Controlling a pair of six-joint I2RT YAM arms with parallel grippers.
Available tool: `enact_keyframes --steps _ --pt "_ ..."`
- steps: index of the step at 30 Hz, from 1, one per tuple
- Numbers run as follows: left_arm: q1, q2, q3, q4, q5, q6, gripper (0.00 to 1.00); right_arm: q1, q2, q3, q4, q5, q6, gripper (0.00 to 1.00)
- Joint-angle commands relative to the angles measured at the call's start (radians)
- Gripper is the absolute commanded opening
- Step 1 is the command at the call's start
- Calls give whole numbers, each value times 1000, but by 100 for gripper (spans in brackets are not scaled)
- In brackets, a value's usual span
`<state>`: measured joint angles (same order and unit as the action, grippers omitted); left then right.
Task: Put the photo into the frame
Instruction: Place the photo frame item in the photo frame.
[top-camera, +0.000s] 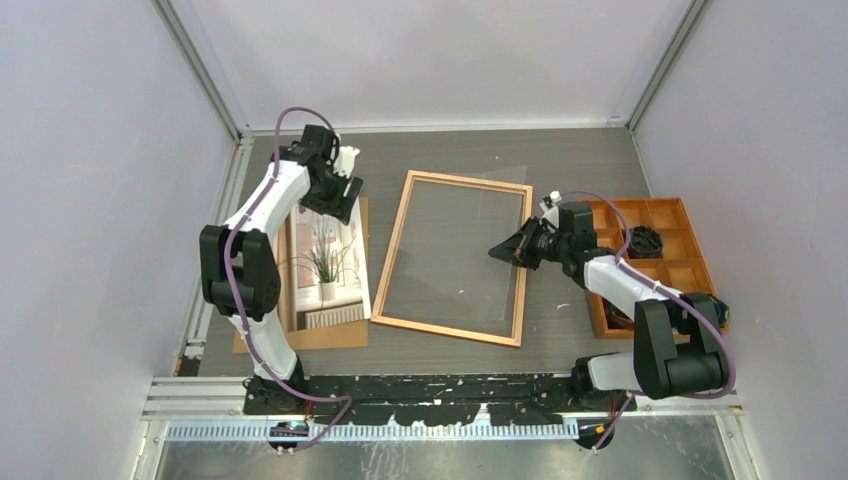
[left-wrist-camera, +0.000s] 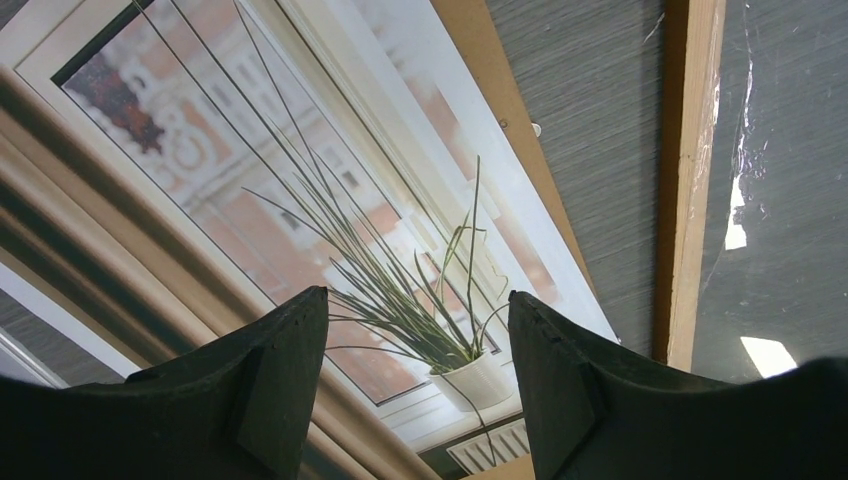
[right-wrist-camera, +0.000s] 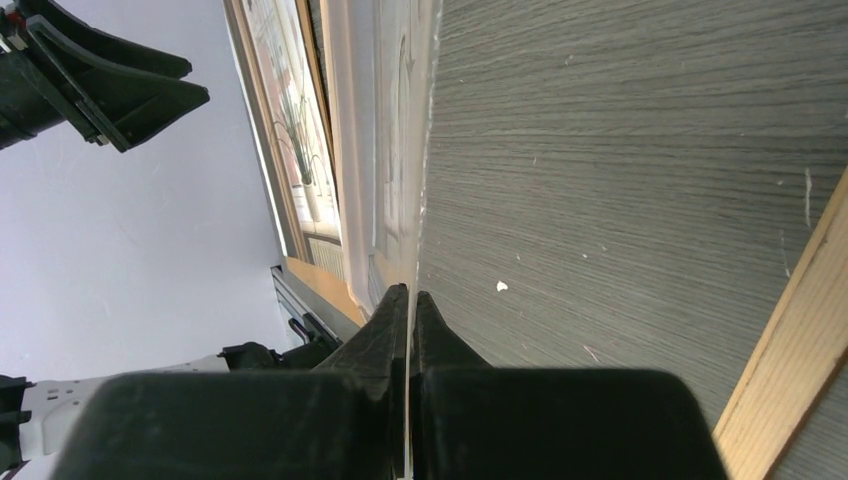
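Note:
The photo (top-camera: 325, 265) of a grassy potted plant lies face up on a plain brown backing board (top-camera: 300, 338) at the left. My left gripper (top-camera: 335, 200) hovers open and empty over the photo's far end; the print (left-wrist-camera: 300, 180) fills the left wrist view between the fingers (left-wrist-camera: 418, 300). The frame (top-camera: 391, 246), a thin orange-brown border, lies flat at the table's middle. My right gripper (top-camera: 503, 249) is over the frame's right part, shut on the edge of a clear pane (right-wrist-camera: 425, 150), seen edge-on and running away from the fingers (right-wrist-camera: 411, 295).
An orange compartment tray (top-camera: 640, 202) stands at the right with a dark object (top-camera: 645, 240) in one cell. The frame's right side shows in the right wrist view (right-wrist-camera: 790, 340) and its left side in the left wrist view (left-wrist-camera: 690, 180). Walls close in left, right and back.

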<state>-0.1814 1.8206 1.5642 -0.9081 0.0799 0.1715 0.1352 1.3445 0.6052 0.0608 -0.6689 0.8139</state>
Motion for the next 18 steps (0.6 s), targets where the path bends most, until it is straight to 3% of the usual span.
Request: enact_keyframes --steps 1,18 --pt "-3 -56 6 30 -10 26 67 -4 -49 -11 32 2 -20 1" --pt "-3 -52 11 24 -13 40 67 -6 -33 -17 3 -17 -33 1"
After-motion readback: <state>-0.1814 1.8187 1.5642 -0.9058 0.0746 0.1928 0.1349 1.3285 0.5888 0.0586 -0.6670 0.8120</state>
